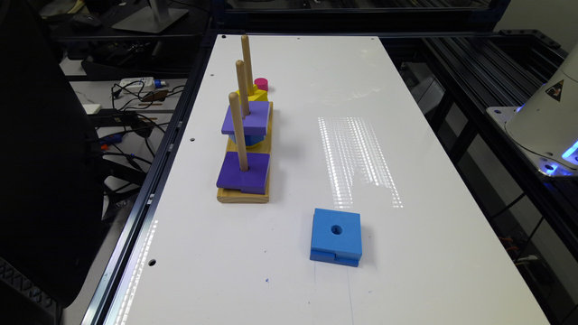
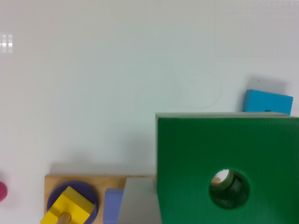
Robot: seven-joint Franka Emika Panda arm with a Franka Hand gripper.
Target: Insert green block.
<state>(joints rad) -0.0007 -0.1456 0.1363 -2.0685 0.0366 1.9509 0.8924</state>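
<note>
While the green block (image 2: 205, 154) is hanging close under the wrist camera, above the wooden peg base (image 2: 84, 179), no peg is entering its hole yet; gripper state: cannot tell.

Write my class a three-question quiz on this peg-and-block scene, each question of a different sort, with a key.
1. True or false: the loose blue block lies flat on the table, apart from the wooden base.
2. How many pegs stand on the wooden base? A) two B) three C) four
3. Fill the gap: in the wrist view, the green block has a round ____ through it.

Key: 1 true; 2 B; 3 hole.
</note>
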